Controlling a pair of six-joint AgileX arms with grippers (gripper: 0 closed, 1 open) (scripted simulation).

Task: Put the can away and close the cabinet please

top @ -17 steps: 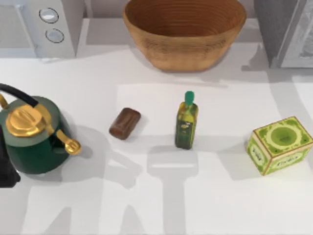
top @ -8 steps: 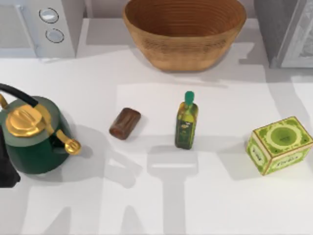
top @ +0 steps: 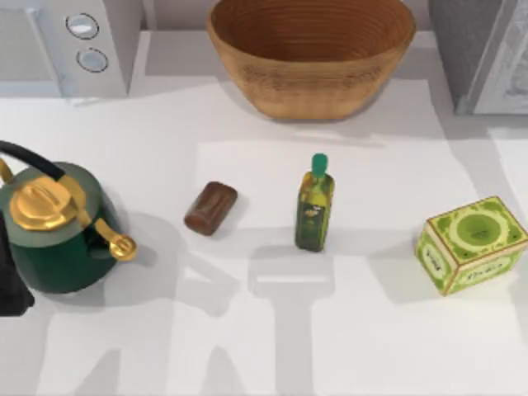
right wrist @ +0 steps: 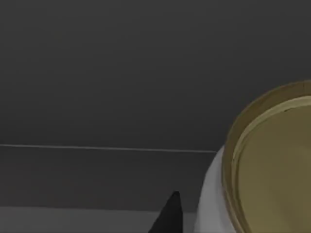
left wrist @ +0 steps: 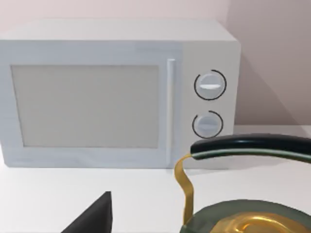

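The can (top: 210, 208), white with a gold-coloured round end, is at my right gripper. The grey cabinet (top: 487, 58) stands at the back right corner. My left arm (top: 10, 285) is parked at the table's left edge, beside the kettle, far from the can. A dark tip of the left gripper (left wrist: 92, 221) shows low in the left wrist view. A dark tip of my right gripper (right wrist: 167, 216) shows in the right wrist view, before a dark grey flat surface (right wrist: 121, 73).
A green kettle (top: 58, 231) with gold lid stands at the left. A green-capped oil bottle (top: 314, 206) stands right of a small brown object. A green printed box (top: 472, 243) sits at the right. A wicker basket (top: 311, 82) and a white microwave (top: 66, 41) line the back.
No object on the table has moved. Only the shading at the back right near the cabinet has shifted slightly.
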